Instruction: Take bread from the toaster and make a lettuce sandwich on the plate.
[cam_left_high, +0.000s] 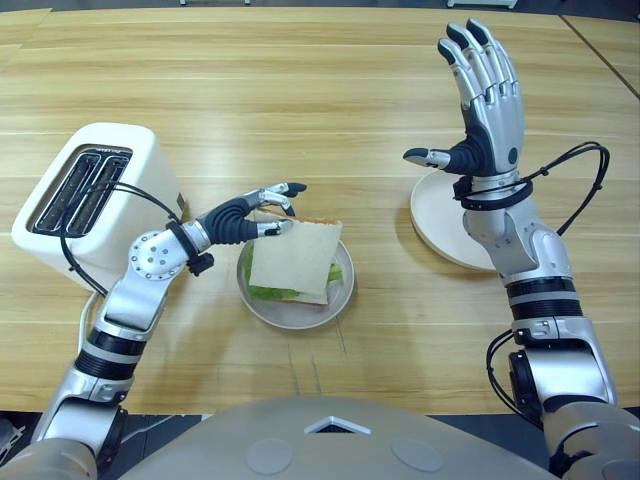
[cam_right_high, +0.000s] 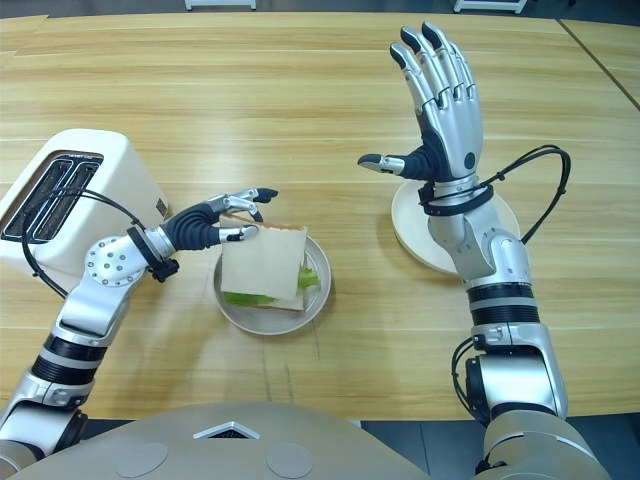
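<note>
A small grey plate (cam_left_high: 300, 322) sits on the wooden bench (cam_left_high: 300, 90) close to the near edge, and everything else is placed from it. Over the grey plate is held a slice of bread (cam_left_high: 295, 262), pale face up and slightly askew, so that its far right corner sticks out past the rim. Green lettuce (cam_left_high: 268, 292) peeks out from under the slice along its near left edge and again at its right side. The left hand (cam_left_high: 245, 215) is just left of the grey plate and at its far side, fingers curled and pinching the far left corner of the slice of bread, which is held above the lettuce. The white toaster (cam_left_high: 95, 200) stands well to the left of the grey plate, its two slots facing up. To the right of the grey plate and a little farther back lies a larger cream plate (cam_left_high: 440, 235), apart from it. The right hand (cam_left_high: 485, 100) is held up over the cream plate, tilted upward, fingers straight and spread, thumb stuck out toward the grey plate, holding nothing
</note>
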